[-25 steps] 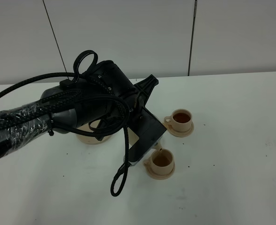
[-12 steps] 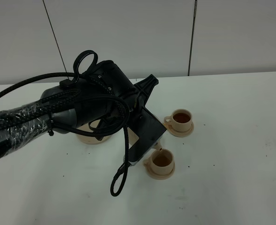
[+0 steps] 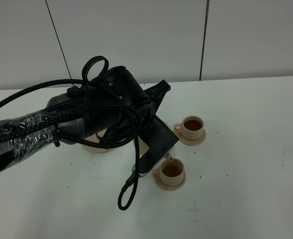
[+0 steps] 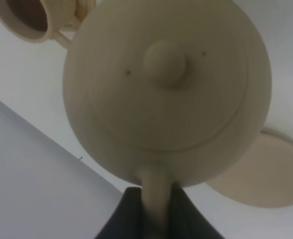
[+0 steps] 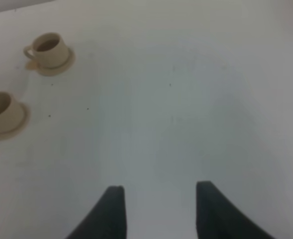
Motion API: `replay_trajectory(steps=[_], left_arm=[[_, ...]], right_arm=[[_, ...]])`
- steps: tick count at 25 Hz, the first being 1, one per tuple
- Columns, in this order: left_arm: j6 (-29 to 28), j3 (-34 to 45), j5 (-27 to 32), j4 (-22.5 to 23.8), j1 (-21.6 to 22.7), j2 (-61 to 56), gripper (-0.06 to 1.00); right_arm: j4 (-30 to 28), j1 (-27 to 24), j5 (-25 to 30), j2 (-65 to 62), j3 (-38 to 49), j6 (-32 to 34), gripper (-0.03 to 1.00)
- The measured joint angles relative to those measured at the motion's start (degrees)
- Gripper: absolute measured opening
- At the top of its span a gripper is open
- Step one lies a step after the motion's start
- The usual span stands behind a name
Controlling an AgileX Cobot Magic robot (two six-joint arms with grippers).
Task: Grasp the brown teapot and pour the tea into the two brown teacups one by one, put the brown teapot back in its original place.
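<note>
The brown teapot (image 4: pixel 166 94) is held by its handle in the closed left gripper (image 4: pixel 153 211), just above the nearer teacup (image 3: pixel 172 172). Tea is already in both cups, so pouring looks nearly done. Next, the teapot should be carried to the big saucer (image 4: pixel 265 172) beside this cup.

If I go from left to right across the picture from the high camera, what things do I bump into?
The big black robot arm, then the large saucer peeking out under it, then the near teacup with the teapot's spout just above it, then the far teacup full of tea.
</note>
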Motion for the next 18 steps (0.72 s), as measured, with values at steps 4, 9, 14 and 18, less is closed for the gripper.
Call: replay_trajectory(steps=[4, 9, 14, 18], left_arm=[[-0.07, 0.0, 0.74, 0.51, -0.14, 0.0, 0.17], [-0.89, 0.0, 0.94, 1.8, -0.78, 0.0, 0.17], [-0.99, 0.0, 1.35, 2.02, -0.88, 0.0, 0.17], [-1.4, 0.0, 1.4, 3.14, -0.92, 0.0, 0.17]], right_arm=[[0.0, 0.0, 0.0, 0.0, 0.0, 0.0, 0.33], [0.0, 0.0, 0.0, 0.0, 0.0, 0.0, 0.33], [0.0, 0.0, 0.0, 0.0, 0.0, 0.0, 0.33], [0.0, 0.0, 0.0, 0.0, 0.0, 0.0, 0.33]])
